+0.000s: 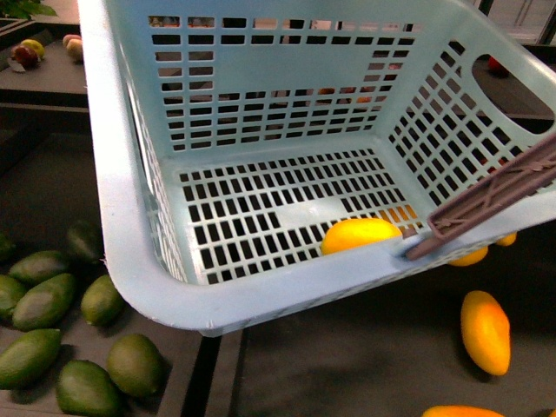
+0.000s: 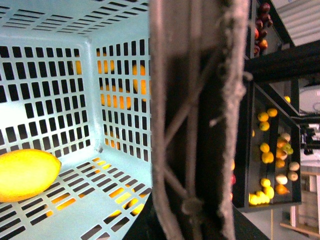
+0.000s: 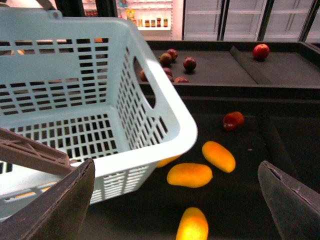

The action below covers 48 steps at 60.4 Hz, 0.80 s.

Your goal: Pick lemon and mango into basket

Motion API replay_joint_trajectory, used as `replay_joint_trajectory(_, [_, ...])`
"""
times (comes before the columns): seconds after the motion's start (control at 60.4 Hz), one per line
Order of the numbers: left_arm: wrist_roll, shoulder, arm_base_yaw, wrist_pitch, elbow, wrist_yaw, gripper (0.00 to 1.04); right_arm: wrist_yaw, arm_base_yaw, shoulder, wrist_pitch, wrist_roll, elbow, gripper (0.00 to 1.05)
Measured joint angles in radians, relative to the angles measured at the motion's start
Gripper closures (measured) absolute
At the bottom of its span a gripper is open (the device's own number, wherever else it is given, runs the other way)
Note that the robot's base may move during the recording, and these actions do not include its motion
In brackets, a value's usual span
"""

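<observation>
The light teal basket (image 1: pixel 130 252) hangs tilted above the fruit shelves and fills most of the front view. A bright yellow lemon (image 1: pixel 360 234) lies on its slotted floor by the near wall, and the same lemon (image 2: pixel 25 175) shows in the left wrist view. My left gripper is shut on the grey-brown handle (image 2: pixel 200 120), which hides its fingers. My right gripper (image 3: pixel 177 210) is open beside the basket's corner (image 3: pixel 170 130), over three orange-yellow mangoes: one mango (image 3: pixel 190 175), another (image 3: pixel 218 156) and the nearest (image 3: pixel 192 225), between the fingers and below them.
Several dark green oval fruits (image 1: pixel 52 300) lie on the shelf at lower left. More mangoes (image 1: pixel 485 332) lie at lower right. Red fruits (image 3: pixel 233 120) and dark red ones (image 3: pixel 175 62) sit on the dark shelves beyond, with raised shelf edges (image 3: pixel 240 90) between them.
</observation>
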Motion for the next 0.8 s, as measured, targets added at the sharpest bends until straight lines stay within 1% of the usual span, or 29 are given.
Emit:
replay_joint_trajectory(0.083, [0.012, 0.0, 0.003, 0.0, 0.0, -0.019, 1.0, 0.002, 0.0, 0.002, 0.0, 0.0, 0.0, 0.09])
replay_joint_trajectory(0.116, [0.017, 0.0, 0.003, 0.0, 0.0, -0.018, 1.0, 0.042, 0.008, 0.004, -0.037, 0.015, 0.01, 0.09])
replay_joint_trajectory(0.133, [0.018, 0.0, 0.003, 0.0, 0.0, -0.016, 1.0, 0.109, 0.021, 0.01, -0.126, 0.045, 0.039, 0.09])
replay_joint_trajectory(0.149, [0.018, 0.0, 0.003, 0.0, 0.0, -0.014, 1.0, 0.139, 0.024, 0.013, -0.172, 0.071, 0.055, 0.09])
replay_joint_trajectory(0.166, [0.017, 0.001, 0.003, 0.0, 0.0, -0.011, 1.0, 0.193, 0.025, 0.027, -0.272, 0.105, 0.095, 0.09])
replay_joint_trajectory(0.182, [0.016, 0.001, 0.003, 0.0, 0.0, -0.008, 1.0, 0.207, 0.022, 0.035, -0.318, 0.124, 0.115, 0.09])
replay_joint_trajectory(0.199, [0.013, 0.001, 0.002, 0.0, 0.0, -0.006, 1.0, 0.271, 0.009, 0.054, -0.402, 0.174, 0.154, 0.09])
replay_joint_trajectory(0.232, [0.008, 0.001, -0.002, 0.0, 0.0, -0.001, 1.0, 0.307, -0.018, 0.089, -0.507, 0.219, 0.206, 0.09])
replay_joint_trajectory(0.265, [0.006, 0.001, -0.007, 0.0, 0.0, 0.002, 1.0, 0.306, -0.051, 0.124, -0.57, 0.253, 0.242, 0.09])
replay_joint_trajectory(0.298, [0.006, 0.001, -0.01, 0.0, 0.0, 0.004, 1.0, 0.286, -0.09, 0.161, -0.584, 0.28, 0.262, 0.09])
replay_joint_trajectory(0.348, [0.006, 0.001, -0.013, 0.0, 0.0, 0.007, 1.0, 0.247, -0.14, 0.212, -0.567, 0.292, 0.287, 0.09])
replay_joint_trajectory(0.414, [0.002, 0.002, -0.014, 0.0, 0.0, 0.017, 1.0, 0.178, -0.206, 0.293, -0.505, 0.287, 0.325, 0.09])
replay_joint_trajectory(0.514, [-0.002, 0.002, -0.017, 0.0, 0.0, 0.024, 1.0, 0.092, -0.286, 0.451, -0.391, 0.225, 0.384, 0.09])
replay_joint_trajectory(0.597, [-0.002, 0.002, -0.018, 0.0, 0.0, 0.021, 1.0, 0.046, -0.324, 0.618, -0.291, 0.142, 0.42, 0.09])
replay_joint_trajectory(0.663, [-0.001, 0.002, -0.018, 0.0, 0.0, 0.013, 1.0, 0.052, -0.341, 0.749, -0.233, 0.058, 0.448, 0.09])
replay_joint_trajectory(0.795, [0.002, 0.002, -0.012, 0.0, 0.0, -0.003, 1.0, 0.008, -0.361, 0.93, -0.181, -0.049, 0.487, 0.09])
